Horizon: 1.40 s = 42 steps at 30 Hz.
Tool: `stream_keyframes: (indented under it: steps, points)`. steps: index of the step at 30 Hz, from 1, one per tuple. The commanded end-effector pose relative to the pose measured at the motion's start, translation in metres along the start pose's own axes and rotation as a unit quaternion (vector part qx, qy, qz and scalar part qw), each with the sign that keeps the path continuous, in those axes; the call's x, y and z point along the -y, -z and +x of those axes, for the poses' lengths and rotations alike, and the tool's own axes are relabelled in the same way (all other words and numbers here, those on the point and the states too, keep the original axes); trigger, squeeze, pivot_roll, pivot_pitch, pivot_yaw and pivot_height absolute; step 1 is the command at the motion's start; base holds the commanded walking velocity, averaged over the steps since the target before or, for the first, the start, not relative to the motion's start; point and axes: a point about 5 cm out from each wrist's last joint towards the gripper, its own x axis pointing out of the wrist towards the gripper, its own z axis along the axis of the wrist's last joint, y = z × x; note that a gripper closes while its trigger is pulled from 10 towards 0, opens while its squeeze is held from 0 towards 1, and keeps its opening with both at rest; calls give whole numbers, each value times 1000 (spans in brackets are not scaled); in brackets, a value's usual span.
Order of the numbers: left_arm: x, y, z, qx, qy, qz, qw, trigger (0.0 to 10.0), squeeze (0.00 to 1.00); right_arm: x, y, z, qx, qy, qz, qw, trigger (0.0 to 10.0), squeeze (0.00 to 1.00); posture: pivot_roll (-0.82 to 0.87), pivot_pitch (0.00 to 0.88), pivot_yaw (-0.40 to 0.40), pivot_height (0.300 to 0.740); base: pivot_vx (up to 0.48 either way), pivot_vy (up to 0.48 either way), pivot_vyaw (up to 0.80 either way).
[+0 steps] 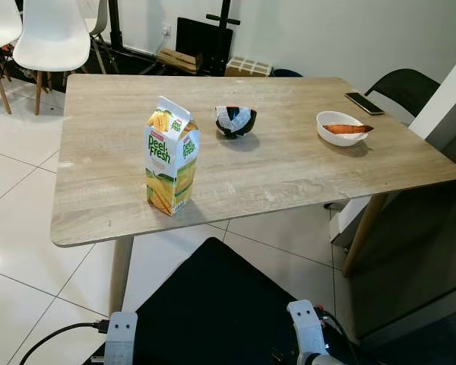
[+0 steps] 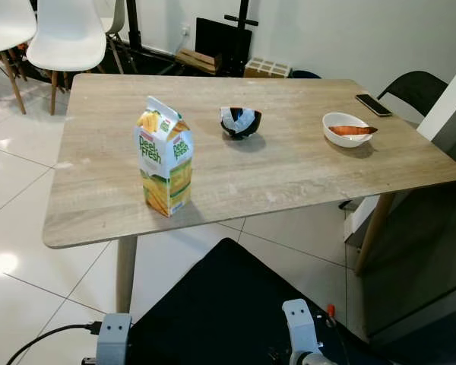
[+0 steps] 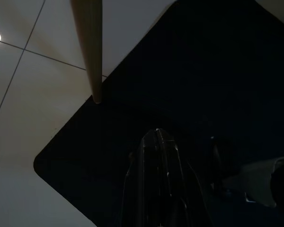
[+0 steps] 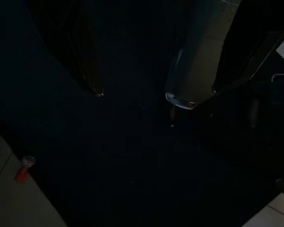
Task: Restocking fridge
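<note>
Upright yellow-and-green Peel Fresh juice carton (image 1: 171, 156), top closed, near the wooden table's (image 1: 289, 163) front-left edge.

Juice carton (image 1: 171, 155) alone near table's (image 1: 99, 220) front edge, bowls (image 1: 236, 122) well behind

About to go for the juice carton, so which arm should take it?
Left, probably. The juice carton stands near the table's front edge on the robot's left side. Both arms hang low; the left gripper is shut, the right gripper open.
</note>
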Motion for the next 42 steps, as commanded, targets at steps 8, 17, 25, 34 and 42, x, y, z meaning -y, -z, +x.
stream_keyframes:
  steps: [8,17,25,34,42]
  points:
    - [10,14,-3,-46,55,-45,996,10000,0,0,-1,0,2,-4,12,1000,10000,0,68,37,-155,740,0,0,0]
    - [10,26,-8,-78,65,-53,993,10000,0,-2,-2,1,3,-3,15,1000,10000,0,73,42,-158,740,0,0,0]
    - [5,34,-13,-87,95,-72,989,10000,0,-2,3,0,1,-4,20,1000,10000,0,59,40,-142,740,0,0,0]
    - [-8,32,-14,-69,72,-50,994,10000,0,-2,7,-1,-3,-2,20,1000,10000,0,65,49,-137,740,0,0,0]
    - [-15,21,-7,-67,61,-94,991,10000,0,-11,4,1,0,-26,13,1000,10000,75,76,52,-145,740,0,0,0]
